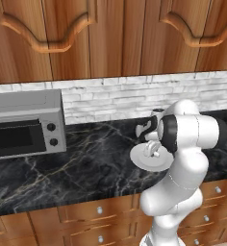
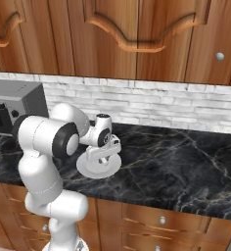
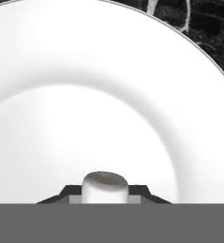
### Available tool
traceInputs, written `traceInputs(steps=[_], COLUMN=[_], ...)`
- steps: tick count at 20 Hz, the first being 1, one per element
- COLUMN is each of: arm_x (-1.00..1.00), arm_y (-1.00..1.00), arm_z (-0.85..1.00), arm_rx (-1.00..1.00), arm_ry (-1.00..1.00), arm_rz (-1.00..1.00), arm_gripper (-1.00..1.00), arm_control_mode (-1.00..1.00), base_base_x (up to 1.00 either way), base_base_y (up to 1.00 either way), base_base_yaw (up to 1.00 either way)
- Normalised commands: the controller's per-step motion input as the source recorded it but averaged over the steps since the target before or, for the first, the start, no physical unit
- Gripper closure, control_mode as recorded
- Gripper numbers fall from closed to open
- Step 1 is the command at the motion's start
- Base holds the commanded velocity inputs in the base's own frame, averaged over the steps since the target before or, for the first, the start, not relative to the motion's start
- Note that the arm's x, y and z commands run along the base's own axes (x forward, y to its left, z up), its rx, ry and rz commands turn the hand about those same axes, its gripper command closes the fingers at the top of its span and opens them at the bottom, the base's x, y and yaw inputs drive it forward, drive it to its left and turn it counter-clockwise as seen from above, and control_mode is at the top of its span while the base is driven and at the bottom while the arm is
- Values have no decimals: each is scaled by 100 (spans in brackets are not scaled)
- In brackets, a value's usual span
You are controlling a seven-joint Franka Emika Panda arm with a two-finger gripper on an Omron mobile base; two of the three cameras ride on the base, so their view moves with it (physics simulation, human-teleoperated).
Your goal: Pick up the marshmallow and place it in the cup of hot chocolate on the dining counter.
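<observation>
1. Worktop (image 2: 186,162) of black marble runs wide under the wooden cabinets, with a grey toaster oven (image 1: 24,127) far off at nine o'clock from the arm; from the plate toward three o'clock in the right base view the stone lies bare, so I judge a sideways carry would have open room there.
2. Plate (image 3: 109,95), round and white, sits on that worktop about midway between its front and back edges, directly under the hand.
3. Gripper (image 2: 103,158) points straight down over the plate's middle, its jaws pressed in on the marshmallow from both sides.
4. Marshmallow (image 3: 105,186), a small white lump, sits pinched between the dark tips at six o'clock in the hand view, low over the plate; nothing crowds it, so a straight lift looks free.
</observation>
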Motion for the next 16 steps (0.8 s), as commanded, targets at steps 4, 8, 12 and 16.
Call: traceInputs(steps=[4, 8, 12, 16], arm_x=[-44, -40, -31, -23], arm_y=[0, 0, 0, 0], arm_z=[-79, -100, -54, 79], arm_rx=[-2, 0, -5, 4], arm_ry=[-7, -16, -14, 0], arm_rz=[0, -1, -1, -16], arm_gripper=[100, 100, 100, 100], arm_control_mode=[-100, -100, -100, -100], base_base_x=[0, 0, 0, 0], base_base_y=[0, 0, 0, 0], base_base_yaw=[0, 0, 0, 0])
